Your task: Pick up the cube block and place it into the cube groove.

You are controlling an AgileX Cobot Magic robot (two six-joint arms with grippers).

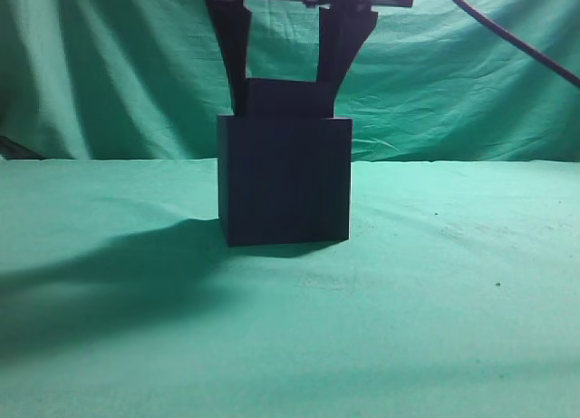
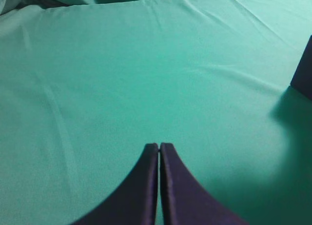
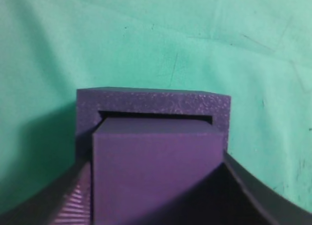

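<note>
We see the right gripper coming straight down from the top of the exterior view, its two dark fingers clamped on either side of the cube block. The block sits partway down in the cube groove — only its upper part shows above the groove's rim, the rest is hidden by the groove's front wall. In the right wrist view we look down on the same thing: the cube block shows a purplish top face, framed by the speckled dark rim of the cube groove, with a thin dark gap along the far edge between block and rim. The right gripper's fingers flank the block left and right at the bottom of that view; the ribbed pad of the left one is touching the block's side. The groove stands upright on the green cloth roughly mid-table, casting a wide shadow to the left in the exterior view. The left gripper is well apart from all of this — its two fingertips are pressed together with nothing between them, hovering over bare green cloth. At the right edge of the left wrist view we catch a dark corner of the cube groove with its shadow below it.
</note>
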